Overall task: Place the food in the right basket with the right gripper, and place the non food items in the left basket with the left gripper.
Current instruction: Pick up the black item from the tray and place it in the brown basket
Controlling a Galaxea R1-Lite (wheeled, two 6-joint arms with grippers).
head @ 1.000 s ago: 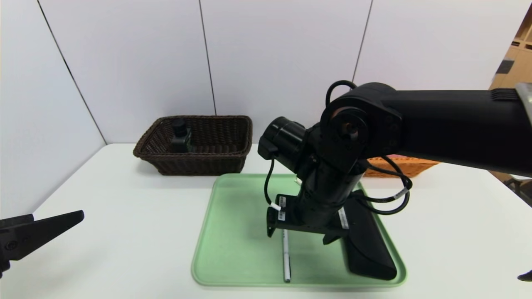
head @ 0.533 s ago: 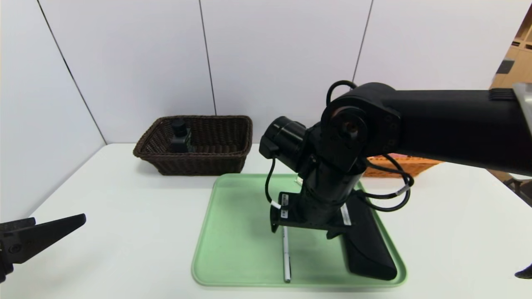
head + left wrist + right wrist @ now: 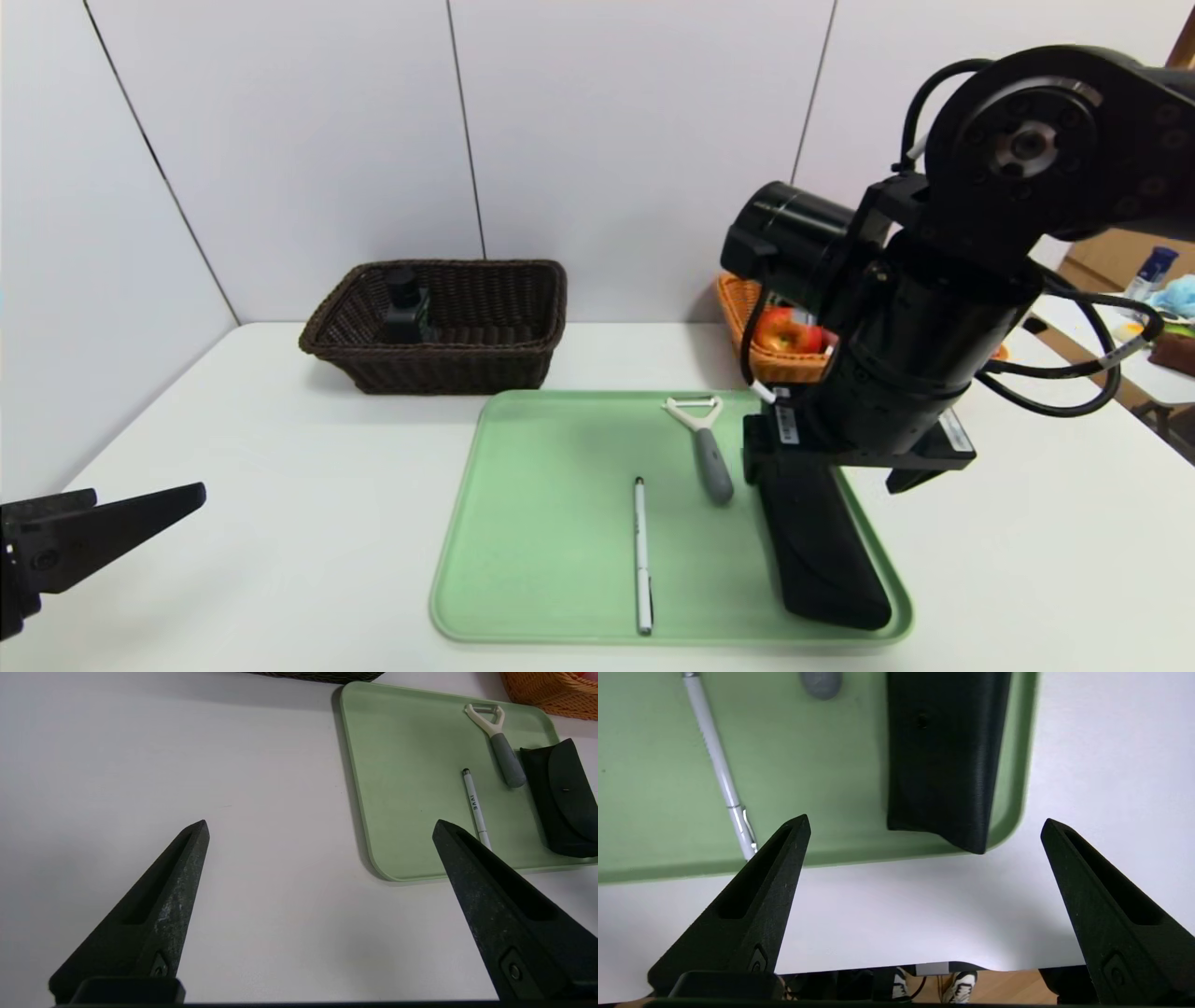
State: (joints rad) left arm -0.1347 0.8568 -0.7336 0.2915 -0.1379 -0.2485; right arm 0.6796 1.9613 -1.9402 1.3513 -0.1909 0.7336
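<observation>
Right gripper (image 3: 924,826) spread wide, empty, above long black soft glasses case (image 3: 822,551) on green plastic tray (image 3: 523,579); left gripper (image 3: 320,828) spread wide, empty, over white tabletop (image 3: 280,485)

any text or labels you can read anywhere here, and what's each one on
"IVVE", as best it reads: printed along the barrel of the white pen on the green tray.
White stickers on the right arm: print too small to read.
Pump bottle in the dark brown basket: no legible label.
</observation>
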